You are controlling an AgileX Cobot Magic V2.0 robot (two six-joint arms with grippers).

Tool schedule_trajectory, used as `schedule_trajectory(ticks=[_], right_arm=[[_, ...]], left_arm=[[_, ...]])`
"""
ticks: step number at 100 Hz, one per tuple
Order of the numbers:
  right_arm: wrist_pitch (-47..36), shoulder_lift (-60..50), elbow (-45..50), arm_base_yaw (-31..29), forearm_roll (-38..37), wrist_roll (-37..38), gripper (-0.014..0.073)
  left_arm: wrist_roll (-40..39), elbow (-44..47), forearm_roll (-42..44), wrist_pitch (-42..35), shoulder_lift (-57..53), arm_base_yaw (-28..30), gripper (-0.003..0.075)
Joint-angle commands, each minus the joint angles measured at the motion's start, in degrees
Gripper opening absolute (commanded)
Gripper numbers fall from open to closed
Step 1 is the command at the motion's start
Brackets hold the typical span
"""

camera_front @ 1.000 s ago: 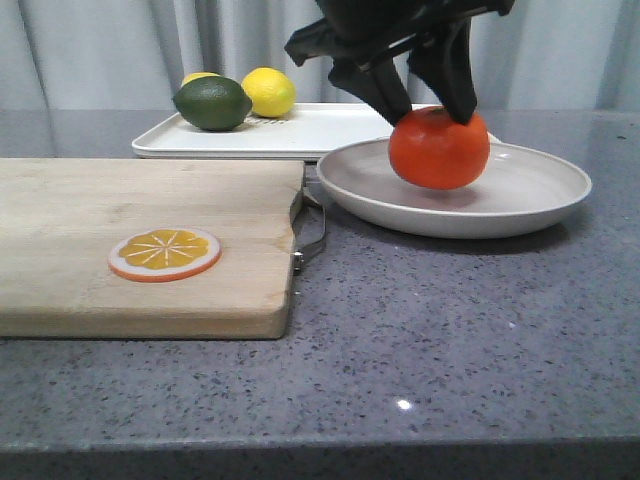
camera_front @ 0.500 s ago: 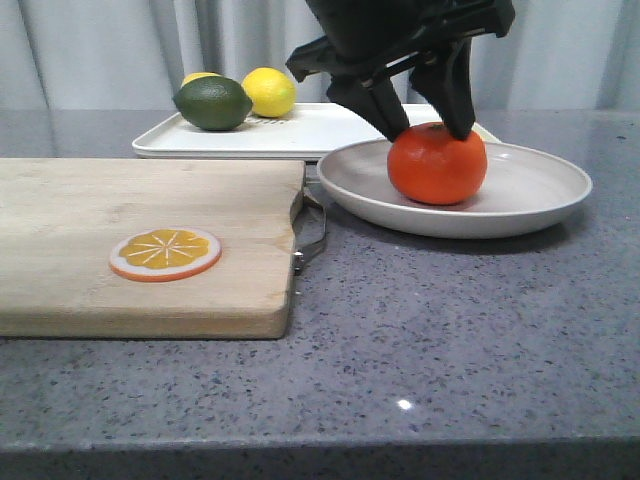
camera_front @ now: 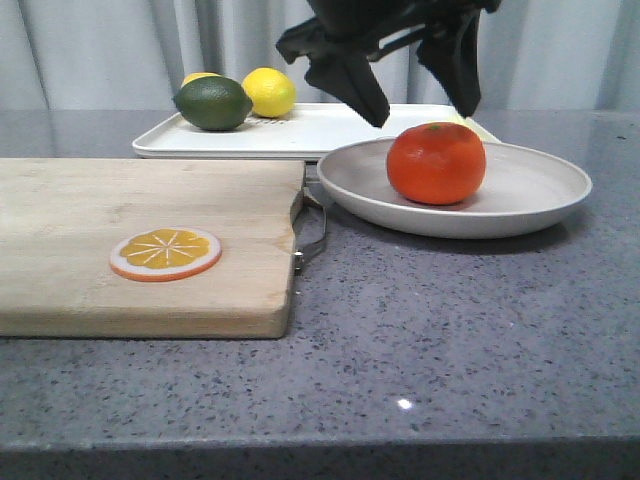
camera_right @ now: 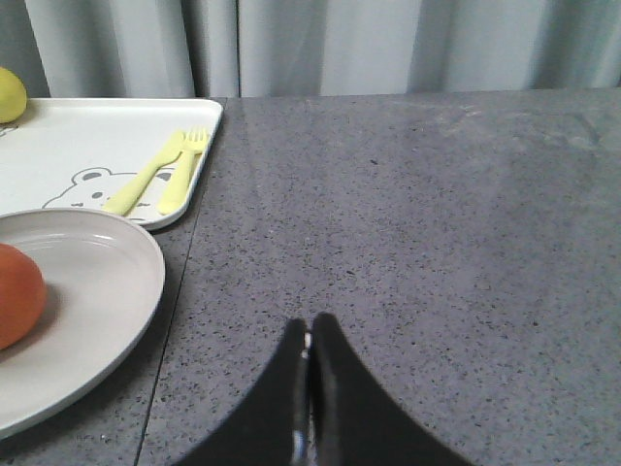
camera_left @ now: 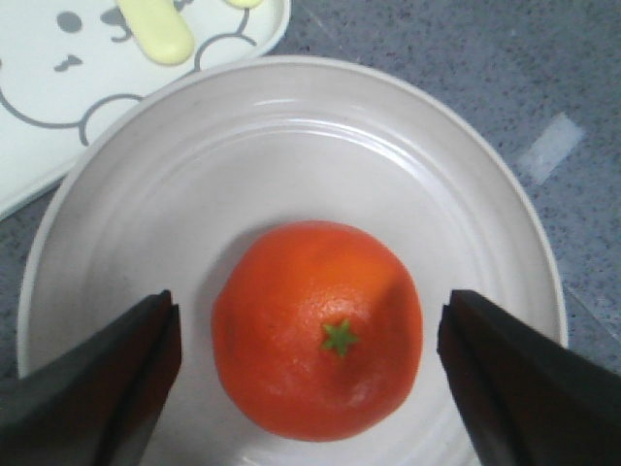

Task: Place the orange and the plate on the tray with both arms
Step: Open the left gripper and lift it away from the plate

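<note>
Below the left claw, its jaws spread wide, the orange sits free on the plate, just before the tray. Right claw pinched together, empty.

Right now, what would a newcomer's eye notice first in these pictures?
The orange sits in the plate, with the open left hand just above it. Left of the plate lies a cutting board with an orange slice, and behind it the tray carries a lime.

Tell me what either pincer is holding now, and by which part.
Nothing. Left pincer is open, straddling the orange without touching; right pincer is shut and empty.
</note>
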Motion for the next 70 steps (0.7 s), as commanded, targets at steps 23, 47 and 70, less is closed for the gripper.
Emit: schedule_trajectory(ticks=[23, 47, 70], right_arm=[[-3.6, 0.6, -2.3, -0.3, -0.7, -0.2, -0.0057], [-1.4, 0.6, -2.3, -0.3, -0.7, -0.2, -0.0057], [0.1, 0.6, -2.3, -0.3, -0.7, -0.2, -0.0057]], left_arm=[[0.3, 2.2, -0.5, -2.0, -11.4, 0.1, 0.0329], [0.5, 11.2, 1.3, -4.8, -19.3, 0.1, 0.0146], [0.5, 21.9, 3.0, -10.3, -28.7, 0.2, 0.0027]])
